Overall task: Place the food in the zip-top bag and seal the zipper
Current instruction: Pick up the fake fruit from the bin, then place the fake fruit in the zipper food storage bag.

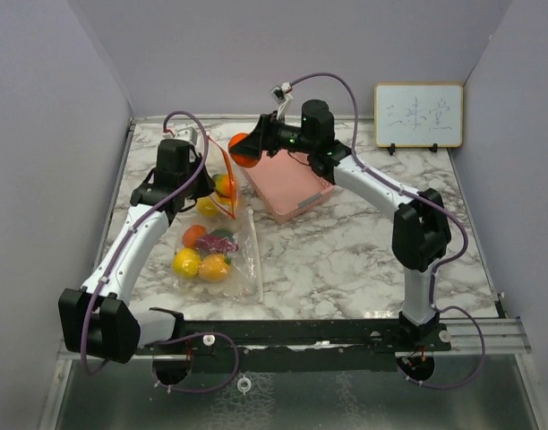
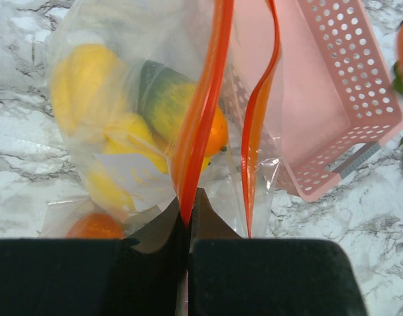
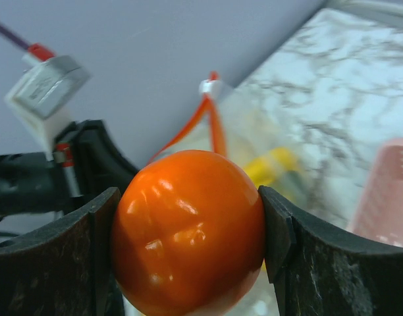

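Observation:
A clear zip-top bag [image 1: 222, 242] with an orange zipper [image 2: 201, 118] lies at the left, holding several toy fruits [image 1: 202, 255] in yellow, orange and green. My left gripper [image 2: 188, 204] is shut on one side of the bag's zipper rim and holds the mouth up; the other zipper strip [image 2: 257, 118] hangs apart from it. My right gripper [image 3: 188, 224] is shut on a glossy orange toy fruit [image 3: 188, 227], which it holds in the air by the bag's mouth [image 1: 242, 149]. The left arm [image 3: 43, 178] shows behind the fruit.
A pink slotted basket [image 1: 287, 184] stands right of the bag, under my right arm; it also shows in the left wrist view [image 2: 333, 99]. A small whiteboard [image 1: 418, 115] leans at the back right. Grey walls close in the table's left, back and right sides.

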Action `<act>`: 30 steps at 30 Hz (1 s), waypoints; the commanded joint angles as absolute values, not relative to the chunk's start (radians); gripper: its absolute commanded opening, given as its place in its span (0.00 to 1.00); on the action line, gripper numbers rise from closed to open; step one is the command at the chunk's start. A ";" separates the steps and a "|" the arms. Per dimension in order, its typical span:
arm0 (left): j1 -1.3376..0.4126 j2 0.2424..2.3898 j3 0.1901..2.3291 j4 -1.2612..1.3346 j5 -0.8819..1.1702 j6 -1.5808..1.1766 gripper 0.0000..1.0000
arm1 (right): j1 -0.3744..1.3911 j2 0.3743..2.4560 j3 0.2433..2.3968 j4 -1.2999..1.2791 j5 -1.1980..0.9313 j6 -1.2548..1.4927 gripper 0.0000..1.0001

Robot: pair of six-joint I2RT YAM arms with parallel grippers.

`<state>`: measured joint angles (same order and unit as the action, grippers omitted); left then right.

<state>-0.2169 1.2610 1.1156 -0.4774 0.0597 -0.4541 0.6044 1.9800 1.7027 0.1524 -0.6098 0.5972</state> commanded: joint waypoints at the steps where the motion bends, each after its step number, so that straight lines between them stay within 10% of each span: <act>1: -0.215 1.176 1.061 -0.372 0.140 -0.493 0.00 | 0.657 2.025 1.686 0.416 -0.900 0.858 0.36; 22: -0.205 1.068 0.980 -0.359 0.136 -0.509 0.00 | 0.721 2.227 1.969 -0.203 -0.273 0.720 0.44; 30: -0.205 1.080 0.973 -0.345 0.143 -0.518 0.00 | 0.765 2.251 2.119 -0.335 -0.170 0.663 0.99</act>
<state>-0.2104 1.0855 0.9607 -0.3729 0.1223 -0.5140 0.7502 2.2726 2.0907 -0.2634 -0.2508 0.7219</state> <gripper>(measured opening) 0.009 0.795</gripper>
